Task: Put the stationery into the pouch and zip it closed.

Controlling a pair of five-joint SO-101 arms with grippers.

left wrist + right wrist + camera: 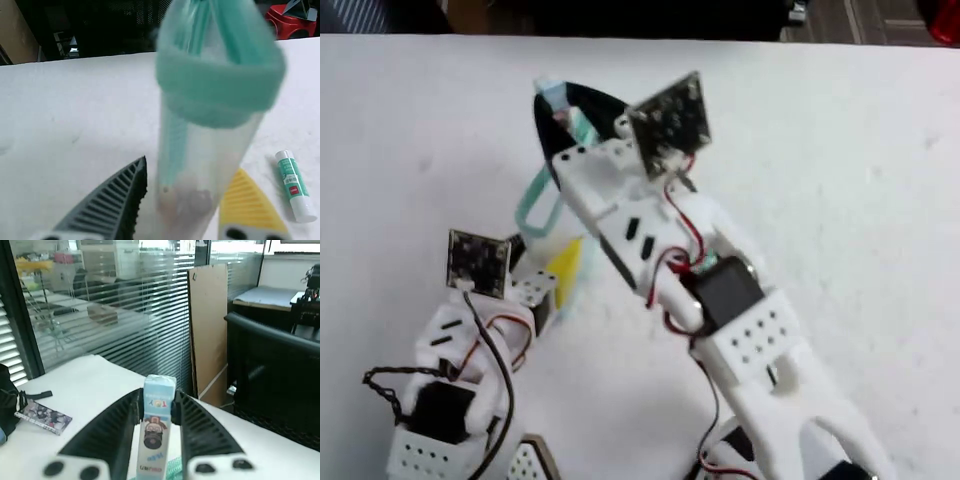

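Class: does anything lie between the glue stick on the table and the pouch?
The yellow finger does: it separates the glue stick from the pouch held in the left tool.

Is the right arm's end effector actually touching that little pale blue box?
Touching. The right wrist view shows the right end effector with its two black fingers pressed against both sides of the pale blue box, no gap showing.
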